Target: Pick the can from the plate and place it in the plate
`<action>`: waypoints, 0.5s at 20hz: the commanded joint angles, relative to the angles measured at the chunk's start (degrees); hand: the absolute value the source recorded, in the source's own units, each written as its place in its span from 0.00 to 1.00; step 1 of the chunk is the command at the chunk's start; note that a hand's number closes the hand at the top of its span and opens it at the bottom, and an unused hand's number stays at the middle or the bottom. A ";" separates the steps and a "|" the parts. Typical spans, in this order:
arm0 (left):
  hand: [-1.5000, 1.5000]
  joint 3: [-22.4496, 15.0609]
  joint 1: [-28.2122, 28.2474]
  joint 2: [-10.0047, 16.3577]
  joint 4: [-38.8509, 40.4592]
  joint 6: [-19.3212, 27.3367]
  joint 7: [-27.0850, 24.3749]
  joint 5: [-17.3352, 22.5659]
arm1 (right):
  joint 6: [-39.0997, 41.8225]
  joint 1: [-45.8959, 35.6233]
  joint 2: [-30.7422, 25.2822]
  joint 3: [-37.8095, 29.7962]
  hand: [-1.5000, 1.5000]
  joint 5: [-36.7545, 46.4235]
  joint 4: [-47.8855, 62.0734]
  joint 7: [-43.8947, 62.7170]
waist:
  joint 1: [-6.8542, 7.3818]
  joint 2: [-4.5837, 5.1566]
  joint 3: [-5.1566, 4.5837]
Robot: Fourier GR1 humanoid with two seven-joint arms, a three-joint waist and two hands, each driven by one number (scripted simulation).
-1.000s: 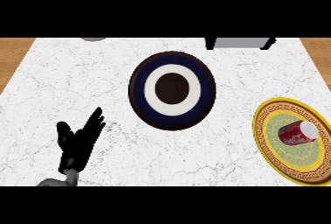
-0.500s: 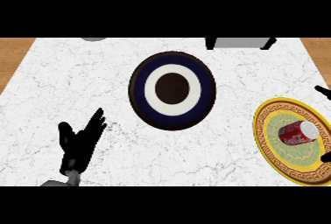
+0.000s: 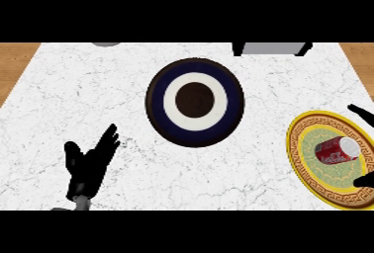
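One can (image 3: 337,150) upright on yellow plate (image 3: 295,148), blue plate (image 3: 158,106) apart. Left hand (image 3: 85,169), right hand (image 3: 361,112): fingers spread, holding nothing.

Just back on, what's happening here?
The red can stands upright on the gold-rimmed plate at right, not yet picked. The right hand shows at the right edge, open, tips above and below the can without touching it. The blue plate sits mid-counter. The left hand rests open at lower left.
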 commanded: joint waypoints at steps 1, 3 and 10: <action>0.50 2.22 -2.94 -0.14 1.42 -2.21 1.80 0.06 | -0.33 -0.02 2.43 -0.32 0.00 4.23 -2.51 3.72 | -0.12 0.04 -0.03; 0.50 3.03 -2.35 0.02 -0.06 -2.42 2.82 -0.55 | -0.76 -3.25 5.14 0.03 0.00 6.59 2.19 3.37 | 0.11 0.07 -0.02; 0.50 4.72 -1.41 -0.93 -2.73 -3.29 5.00 -1.79 | 0.28 -5.17 8.42 -0.15 0.00 11.54 5.88 0.10 | 0.17 0.06 -0.01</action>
